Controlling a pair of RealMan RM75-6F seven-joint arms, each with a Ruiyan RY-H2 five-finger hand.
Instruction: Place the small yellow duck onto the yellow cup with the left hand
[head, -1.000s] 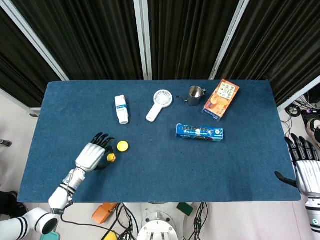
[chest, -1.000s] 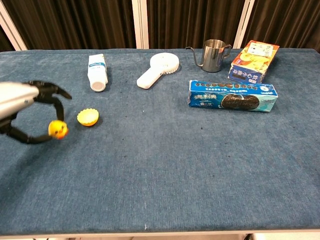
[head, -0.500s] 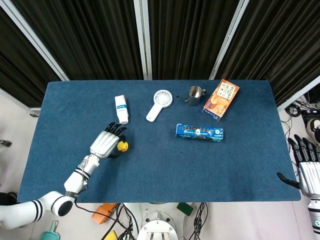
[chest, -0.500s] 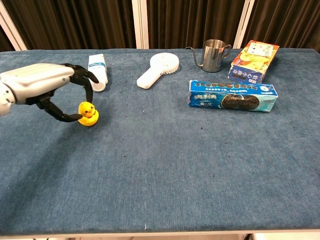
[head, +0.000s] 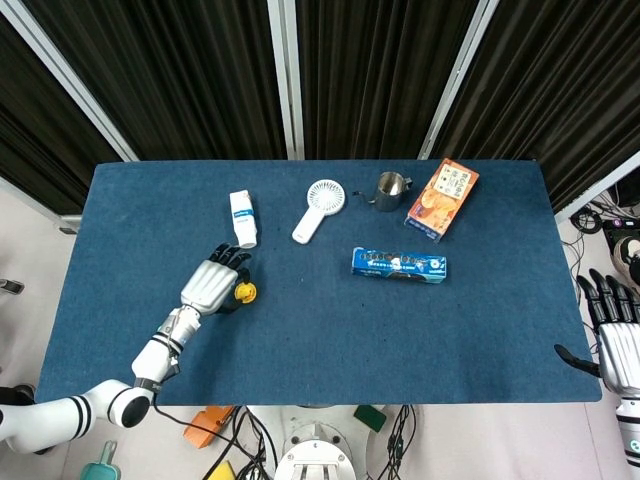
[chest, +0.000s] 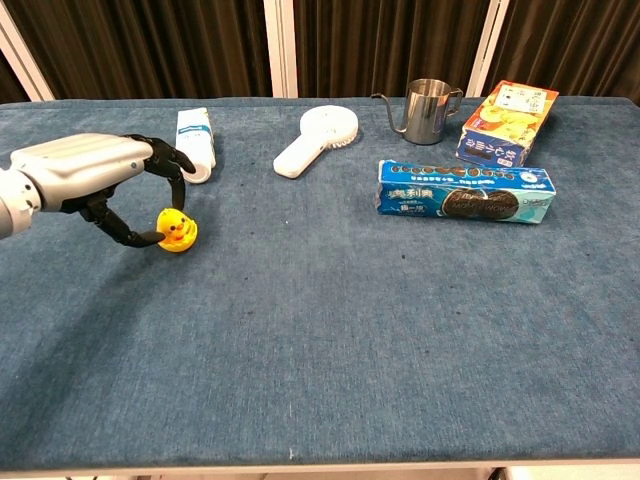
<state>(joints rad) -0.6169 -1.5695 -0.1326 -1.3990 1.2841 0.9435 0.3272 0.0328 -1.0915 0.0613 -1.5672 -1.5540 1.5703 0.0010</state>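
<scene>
Duck (chest: 174, 226) and cup (chest: 179, 241) sit together toward the left edge of the desk (head: 330, 340), the small yellow duck resting on top of the low yellow cup, whose rim shows just beneath it in the chest view. The left hand (chest: 100, 178) curves around the duck from the left edge side, its dark fingers (chest: 172, 162) arching over the top and the thumb hooking in from below. The fingertips lie right at the duck, pinching it as far as the chest view shows, though from this angle it is hard to be sure how firmly they press. In the head view the same hand (head: 210, 288) leaves most of the cup in view, and its yellow (head: 244, 292) round shows beside the fingers.

The right hand (head: 618, 338) hangs off the right edge of the desk near the front corner, fingers spread and holding nothing.

Along the far edge stand the other things. A white bottle (chest: 194, 144) lies on its side near the far-left part, just beyond the left hand. A white handheld fan (chest: 312, 140) lies flat near the middle of the far edge. A steel pitcher (chest: 427, 110) with a thin spout stands upright to its right, and an orange snack box (chest: 506, 122) lies just beside that. A blue packet of cookies (chest: 464, 191) lies on its long side nearer the middle of the desk, in front of the pitcher and box.
</scene>
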